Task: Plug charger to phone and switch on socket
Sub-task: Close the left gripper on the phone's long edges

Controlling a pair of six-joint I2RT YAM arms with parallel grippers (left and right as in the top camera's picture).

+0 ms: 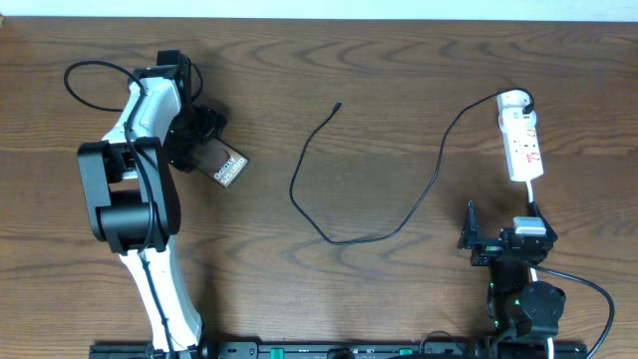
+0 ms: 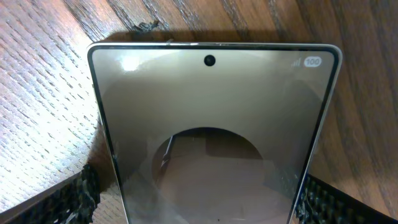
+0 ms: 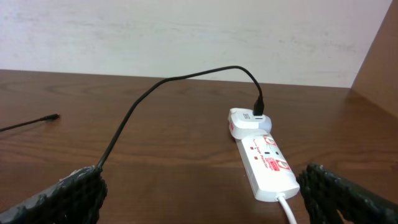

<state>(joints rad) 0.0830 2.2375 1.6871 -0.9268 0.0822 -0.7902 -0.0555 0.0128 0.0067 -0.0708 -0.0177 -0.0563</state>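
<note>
Left jaws apart astride dark glossy flat phone (image 2: pixel 211 112); right jaws apart facing white power strip (image 3: pixel 267 165), right edge of desk (image 1: pixel 399 80).

A dark brown wooden table (image 1: pixel 399 60) with a strong grain carries everything. Towards its left side, nearer the far edge than the near one, a phone (image 1: pixel 224 165) lies flat and face up, set at a slant to the edges. A thin black charger cable (image 1: pixel 349 241) lies in a loose open loop across the middle, its small plug tip (image 1: pixel 337 106) free on the bare wood, well apart from the phone. The cable's other end runs into a white adapter (image 1: pixel 513 100) seated in the far end of a white power strip (image 1: pixel 522 145) near the right edge. A white cord (image 1: pixel 531 194) leaves the strip's near end.
</note>
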